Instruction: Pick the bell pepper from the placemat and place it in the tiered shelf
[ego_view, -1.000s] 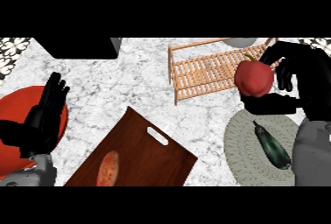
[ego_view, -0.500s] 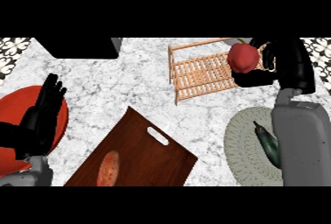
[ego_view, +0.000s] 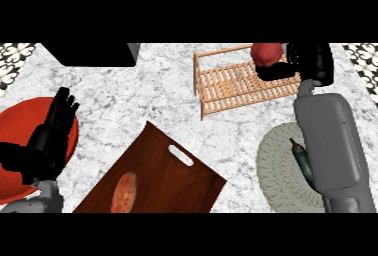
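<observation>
My right hand (ego_view: 306, 62) is at the top right, curled round the red bell pepper (ego_view: 266, 53), which it holds over the far right part of the wooden tiered shelf (ego_view: 229, 87). Its grey forearm runs down across the round grey-green placemat (ego_view: 277, 172) at the lower right. On that mat lies a dark green vegetable (ego_view: 303, 161), partly hidden by the forearm. My left hand (ego_view: 48, 137) rests open at the left edge, fingers up, over a red plate (ego_view: 15, 125).
A dark wooden cutting board (ego_view: 166, 180) with a handle slot lies at the lower centre, with a reddish-brown oblong food item (ego_view: 124, 192) on it. A black object (ego_view: 92, 54) sits at the top left of the marble counter.
My right hand has carried the bell pepper up and to the left, from beside the shelf's right edge to over its far right part. The left hand stayed put.
</observation>
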